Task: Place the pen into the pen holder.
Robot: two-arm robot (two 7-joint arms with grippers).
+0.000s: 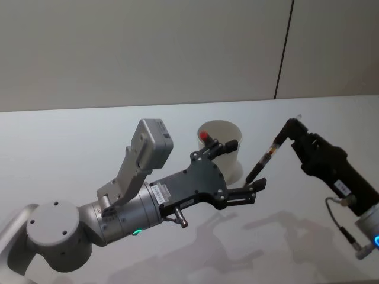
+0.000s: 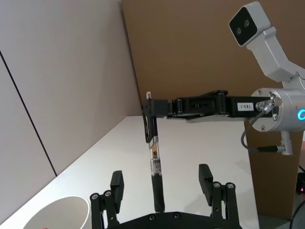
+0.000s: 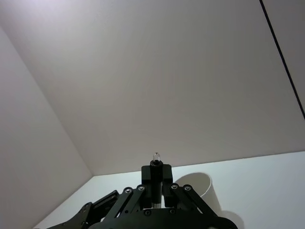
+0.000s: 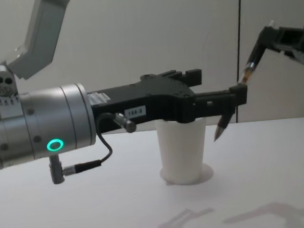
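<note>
Pen (image 1: 262, 160) pinched by right hand (image 1: 291, 128); left hand (image 2: 162, 183) spread, per its wrist view.

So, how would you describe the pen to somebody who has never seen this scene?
On the white table stands one white paper cup, the pen holder. To its right, above the table, the right end effector is shut on the upper end of the pen. It is the thin dark stick with a clear band, hanging tilted, tip down, between the open fingers of the left end effector.
</note>
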